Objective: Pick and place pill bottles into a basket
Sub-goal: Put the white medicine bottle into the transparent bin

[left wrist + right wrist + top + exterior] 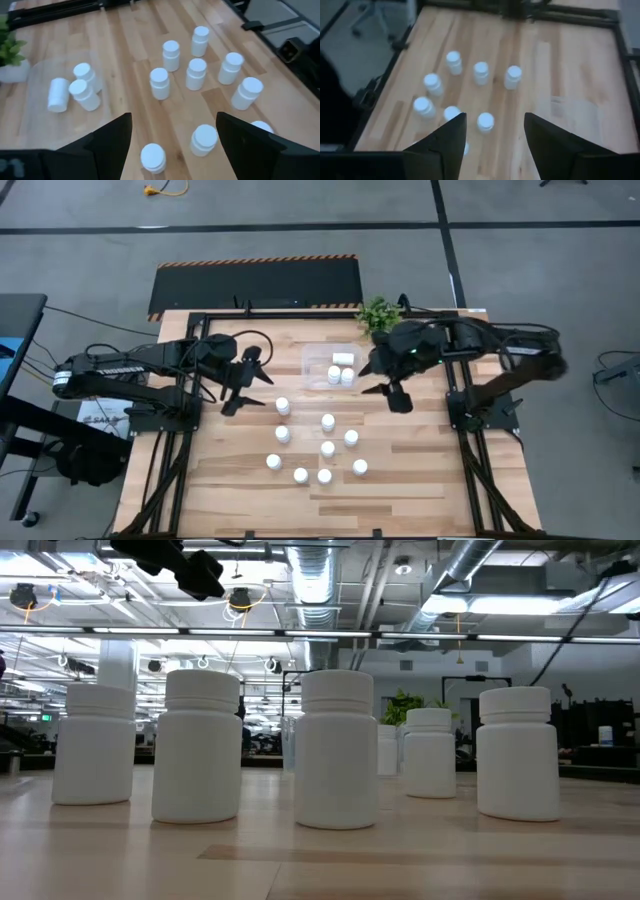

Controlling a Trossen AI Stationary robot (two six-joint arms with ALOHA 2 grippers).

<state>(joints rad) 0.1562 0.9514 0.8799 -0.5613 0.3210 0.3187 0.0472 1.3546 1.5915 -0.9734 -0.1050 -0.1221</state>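
Note:
Several white pill bottles [328,421] stand upright on the wooden table's middle and near part; they also show in the low view [338,748]. The clear bin [312,358] sits at the far middle and holds three bottles: one lying on its side [343,358] and two upright [340,376]. In the left wrist view the bin [37,75] shows with these three bottles [82,95]. My left gripper [245,383] is open and empty, above the table left of the bin. My right gripper [388,378] is open and empty, just right of the bin.
A small green potted plant [378,313] stands at the table's far edge, behind the bin and beside my right arm. Black frame rails [470,430] run along the table's left and right sides. Bare wood [420,470] lies at the near right.

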